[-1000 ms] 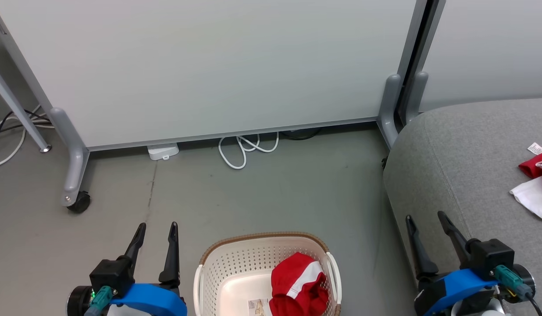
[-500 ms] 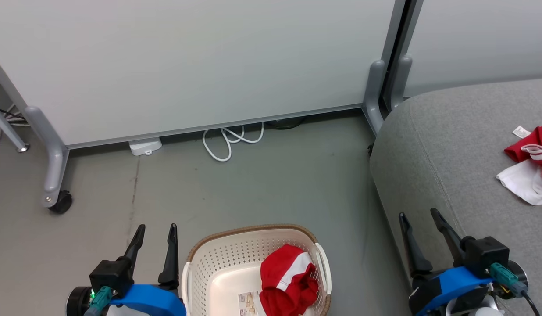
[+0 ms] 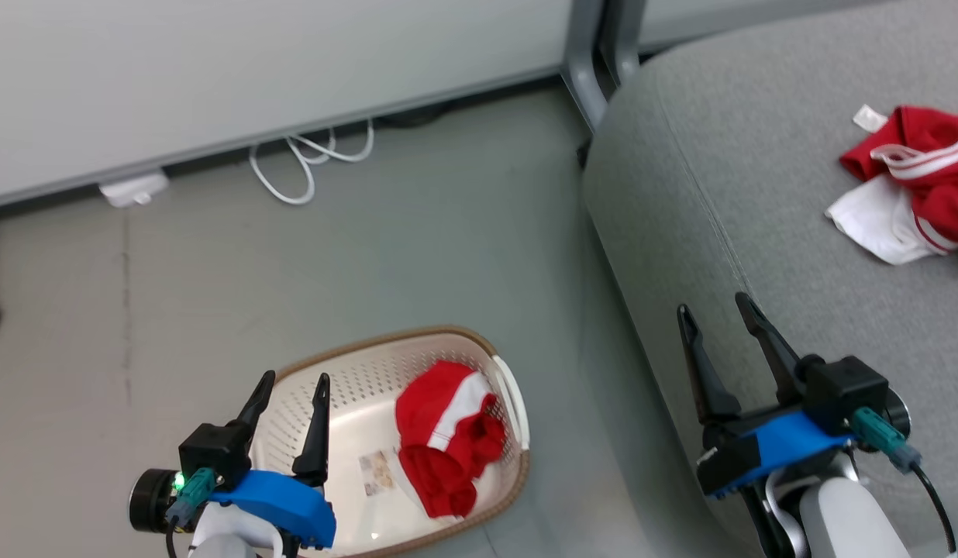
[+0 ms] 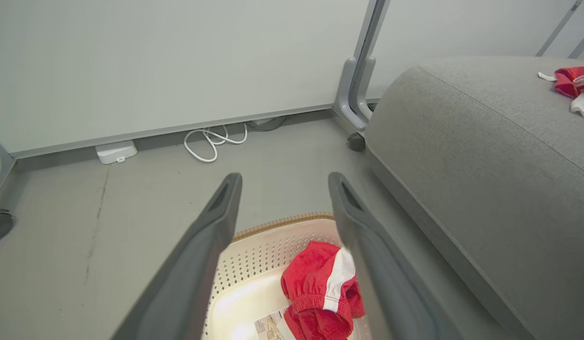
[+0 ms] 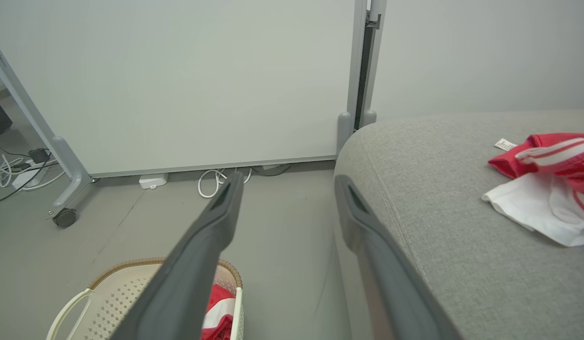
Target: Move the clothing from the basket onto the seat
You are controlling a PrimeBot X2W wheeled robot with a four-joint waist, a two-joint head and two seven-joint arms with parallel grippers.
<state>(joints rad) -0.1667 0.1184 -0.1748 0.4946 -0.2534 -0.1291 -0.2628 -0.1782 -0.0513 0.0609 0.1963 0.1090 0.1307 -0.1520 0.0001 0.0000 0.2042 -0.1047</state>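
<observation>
Grey floor (image 3: 417,232) by the white partition (image 3: 254,62): basket (image 3: 363,380) holds one red garment (image 3: 440,434), second red garment (image 3: 921,178) lies on the seat (image 3: 727,155). Left end effector (image 3: 295,377) open, empty, near the basket's rim; right end effector (image 3: 711,304) open, empty, near the seat's edge.

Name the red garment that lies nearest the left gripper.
The red garment bunched in the basket, close beside the left gripper; the other red garment lies apart on the grey sofa.
</observation>
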